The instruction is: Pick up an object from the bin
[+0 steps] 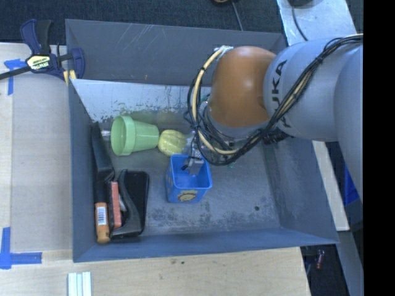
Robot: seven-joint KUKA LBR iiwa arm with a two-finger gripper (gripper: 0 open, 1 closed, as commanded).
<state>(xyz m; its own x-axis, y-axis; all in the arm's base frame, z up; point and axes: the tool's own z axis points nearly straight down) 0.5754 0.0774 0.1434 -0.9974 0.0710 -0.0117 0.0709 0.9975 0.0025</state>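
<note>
Gripper (195, 160) low in bin (290, 202), tip at far rim of blue box (187, 184). Box sits directly below gripper and slightly nearer viewer, upright, top open, inside partly visible. Gripper opening: cannot tell (cables in way); nothing seen held. Yellow ball (172, 142) just left of gripper. Green cup (133, 134) further left, on its side, mouth facing left, looks empty.

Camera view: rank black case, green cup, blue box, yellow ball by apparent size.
1. black case
2. green cup and blue box: about alike; the gripper covers part of the box
3. yellow ball
</note>
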